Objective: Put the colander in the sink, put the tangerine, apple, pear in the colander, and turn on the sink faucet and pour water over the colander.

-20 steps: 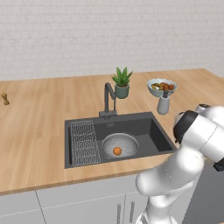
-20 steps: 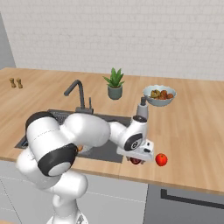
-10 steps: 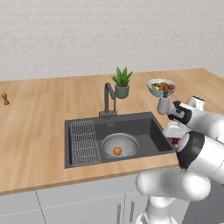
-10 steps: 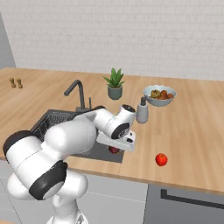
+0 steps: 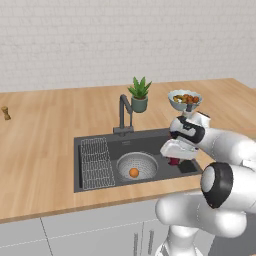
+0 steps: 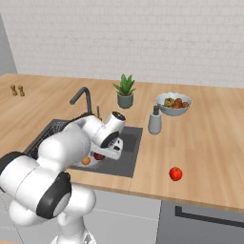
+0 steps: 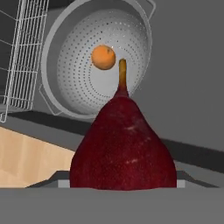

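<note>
We see a potted plant (image 6: 125, 91) behind the basin, a fruit bowl (image 6: 174, 104) beside a soap dispenser (image 6: 154, 121), two shakers (image 6: 17, 90) far along the worktop (image 6: 209, 143).

From where I stand, no writing, label, brand, number or sign can be read anywhere.

The arm bends low over the basin, its tool (image 5: 174, 161) clamped around a maroon fruit.
</note>
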Robot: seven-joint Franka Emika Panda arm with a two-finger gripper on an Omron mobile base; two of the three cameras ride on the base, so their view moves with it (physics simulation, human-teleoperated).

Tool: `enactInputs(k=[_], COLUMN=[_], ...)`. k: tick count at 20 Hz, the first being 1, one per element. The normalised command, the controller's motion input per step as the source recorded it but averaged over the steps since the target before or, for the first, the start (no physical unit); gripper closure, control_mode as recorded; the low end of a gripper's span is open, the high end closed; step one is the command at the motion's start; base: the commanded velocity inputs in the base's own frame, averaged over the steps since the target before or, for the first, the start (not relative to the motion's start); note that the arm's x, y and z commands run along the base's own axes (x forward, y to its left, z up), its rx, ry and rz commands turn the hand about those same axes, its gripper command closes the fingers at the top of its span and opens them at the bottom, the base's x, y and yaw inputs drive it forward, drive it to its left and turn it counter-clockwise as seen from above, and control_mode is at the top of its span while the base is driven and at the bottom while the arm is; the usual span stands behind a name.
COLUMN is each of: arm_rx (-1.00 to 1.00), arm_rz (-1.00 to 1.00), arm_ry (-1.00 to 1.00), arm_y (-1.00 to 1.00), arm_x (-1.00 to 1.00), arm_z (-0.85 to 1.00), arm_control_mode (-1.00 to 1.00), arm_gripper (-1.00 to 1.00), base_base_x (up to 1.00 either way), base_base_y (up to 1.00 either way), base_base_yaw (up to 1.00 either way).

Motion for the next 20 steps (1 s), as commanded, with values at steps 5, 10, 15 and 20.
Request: enactInputs(k=[5, 10, 15, 20], arm_rx=[0.09, 0.07, 0.06, 0.04], arm_rz=[0.0, 0.0, 0.0, 0.0], arm_ry=[0.0, 0.01, 0.01, 0.03], arm_y=[0.84, 0.51, 0.26, 0.26], arm_x=[0.71, 0.75, 0.4, 0.17], arm_z=[-0.02, -0.2, -0.39, -0.5], arm_control_mode=[-1.0, -1.0, -1.0, -1.0], arm_gripper=[1.0, 1.0, 1.0, 1.0], base_base_x=[0.0, 0.0, 0.0, 0.0], base_base_y=[0.0, 0.0, 0.0, 0.0], base_base_yaw=[0.0, 0.0, 0.0, 0.0])
